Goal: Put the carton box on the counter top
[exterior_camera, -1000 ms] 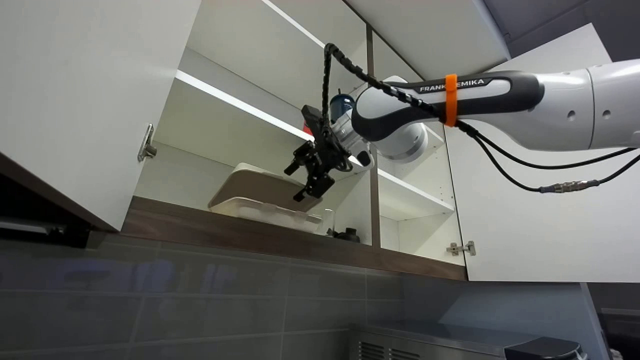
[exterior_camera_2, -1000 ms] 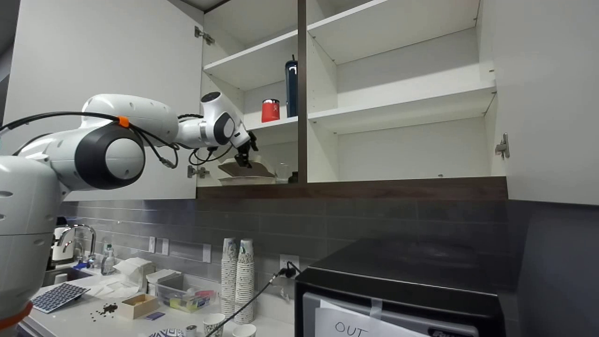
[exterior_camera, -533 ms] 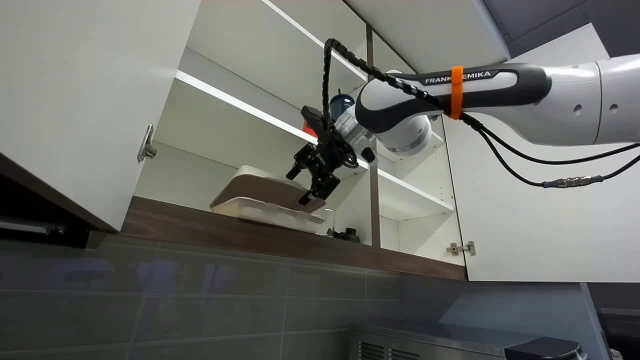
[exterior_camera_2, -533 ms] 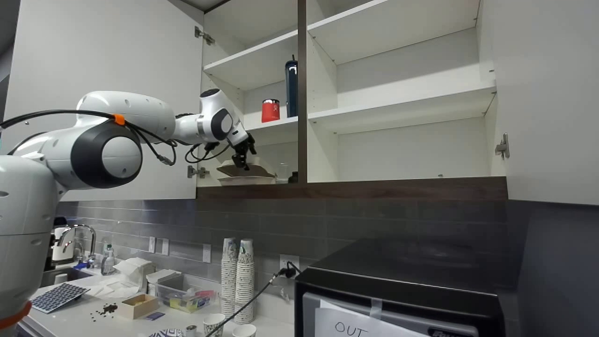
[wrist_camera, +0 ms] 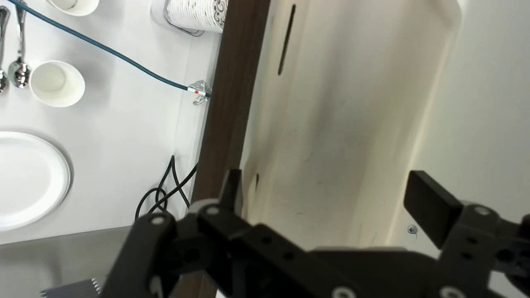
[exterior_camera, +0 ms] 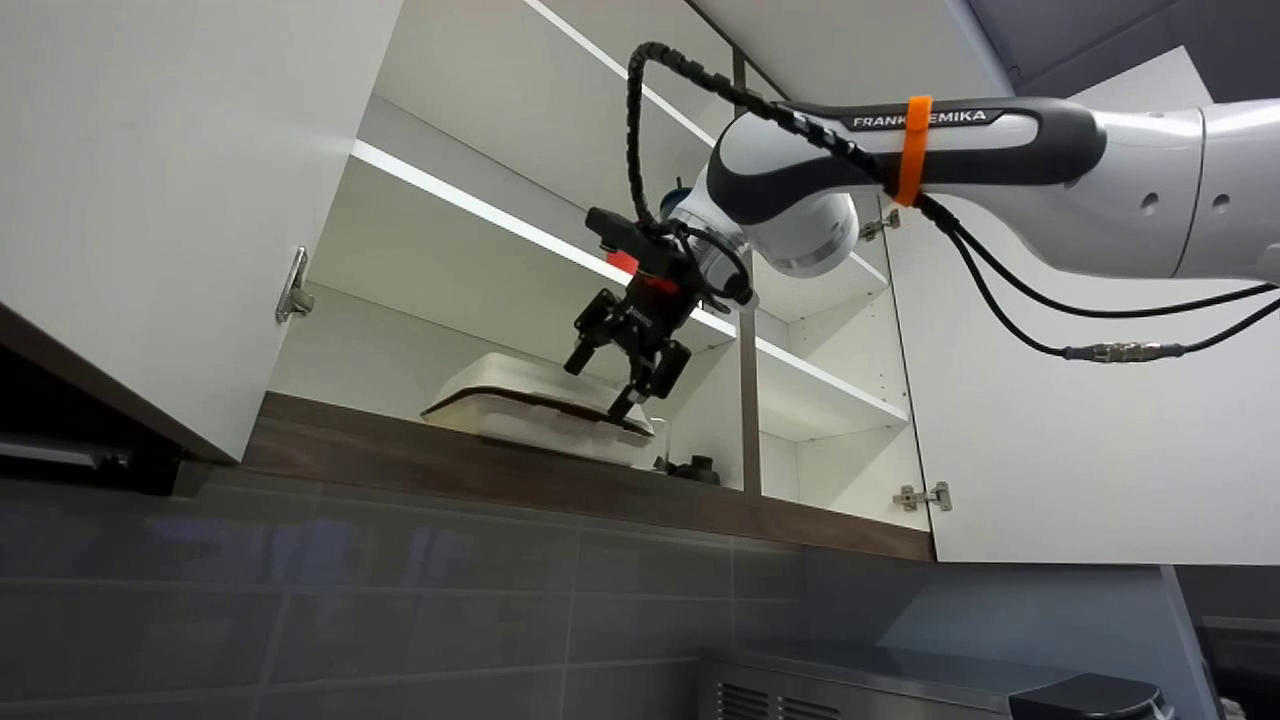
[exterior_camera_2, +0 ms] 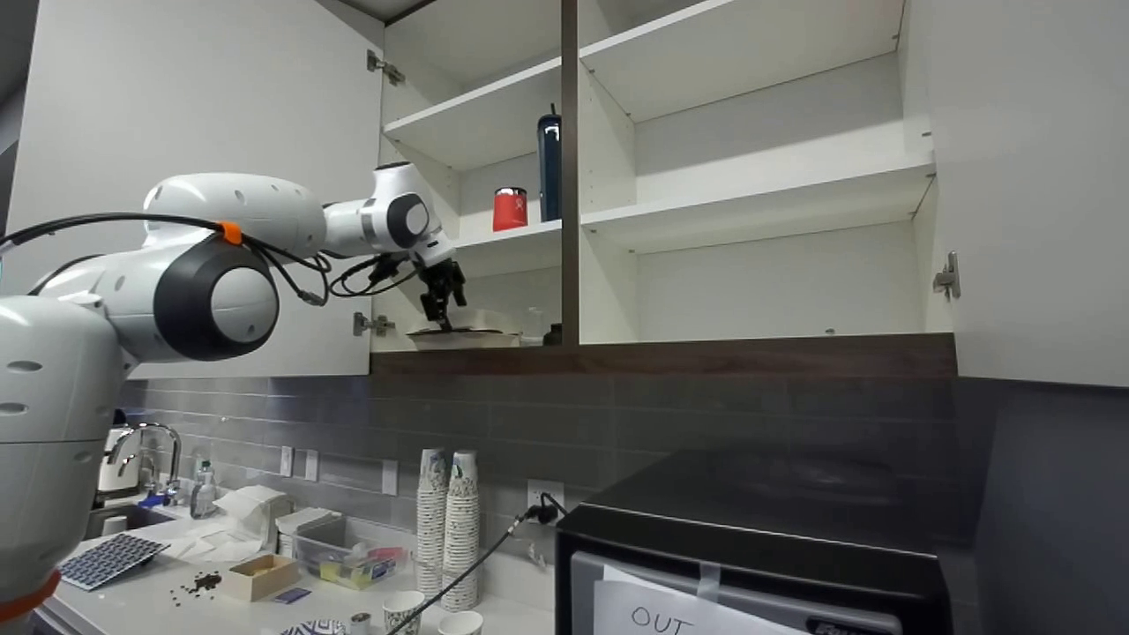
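Jaws spread wide, a robot arm [exterior_camera: 980, 185] reaches over the off-white carton box [exterior_camera: 540, 428] on the floor of a wall cabinet [exterior_camera: 450, 456] — one fingertip [exterior_camera: 622, 404] apparently touching the near edge of the lid [exterior_camera: 505, 376], which sits slightly ajar. Spoons [wrist_camera: 19, 73] on the tabletop [wrist_camera: 124, 124] appear only in the wrist view; the red cup [exterior_camera_2: 510, 210], one shelf up, in both exterior views alone.

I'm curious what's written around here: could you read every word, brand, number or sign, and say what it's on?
"FRANK" and "EMIKA": on the robot arm, parted by the orange band.
"OUT": on the paper sheet taped to the black appliance.
Too small, blurred or cut off to read: badge on that appliance, mark on the red cup, tag on the blue cable.
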### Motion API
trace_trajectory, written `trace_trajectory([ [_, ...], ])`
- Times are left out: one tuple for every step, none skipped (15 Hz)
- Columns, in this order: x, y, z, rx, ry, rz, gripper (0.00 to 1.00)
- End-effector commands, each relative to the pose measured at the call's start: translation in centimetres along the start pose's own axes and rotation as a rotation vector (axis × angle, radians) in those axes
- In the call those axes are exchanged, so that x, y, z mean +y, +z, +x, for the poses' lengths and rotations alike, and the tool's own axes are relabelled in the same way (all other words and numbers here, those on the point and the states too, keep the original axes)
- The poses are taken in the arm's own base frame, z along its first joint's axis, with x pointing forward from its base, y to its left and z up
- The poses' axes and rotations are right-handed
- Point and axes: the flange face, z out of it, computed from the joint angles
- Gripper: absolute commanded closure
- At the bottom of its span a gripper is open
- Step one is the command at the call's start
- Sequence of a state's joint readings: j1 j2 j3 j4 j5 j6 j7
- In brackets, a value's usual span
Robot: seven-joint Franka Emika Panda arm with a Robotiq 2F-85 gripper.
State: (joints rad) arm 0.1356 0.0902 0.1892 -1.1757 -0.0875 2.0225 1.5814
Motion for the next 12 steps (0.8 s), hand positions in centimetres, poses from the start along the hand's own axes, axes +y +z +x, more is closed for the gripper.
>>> trace_trajectory([
  [-0.8, -0.5, -0.5, 0.011, -0.064, -0.028, 0.00],
  [-1.0, -0.6, -0.3, 0.023, -0.079, -0.011, 0.00],
  [-1.1, -0.7, 0.2, 0.021, -0.087, 0.004, 0.00],
  [-1.2, -0.8, 0.7, 0.020, -0.092, 0.018, 0.00],
  [-1.3, -1.0, 1.2, 0.024, -0.099, 0.033, 0.00],
  [-1.3, -1.2, 2.0, 0.025, -0.102, 0.048, 0.00],
  [-1.3, -1.2, 2.6, 0.024, -0.110, 0.062, 0.00],
  [-1.4, -1.4, 3.1, 0.024, -0.117, 0.071, 0.00],
  [-1.2, -1.3, 3.8, 0.020, -0.129, 0.071, 0.00],
  [-1.2, -1.6, 4.3, 0.010, -0.138, 0.069, 0.00],
  [-1.1, -1.8, 4.9, -0.009, -0.157, 0.064, 0.00],
  [-1.0, -2.1, 5.3, -0.017, -0.174, 0.066, 0.00],
])
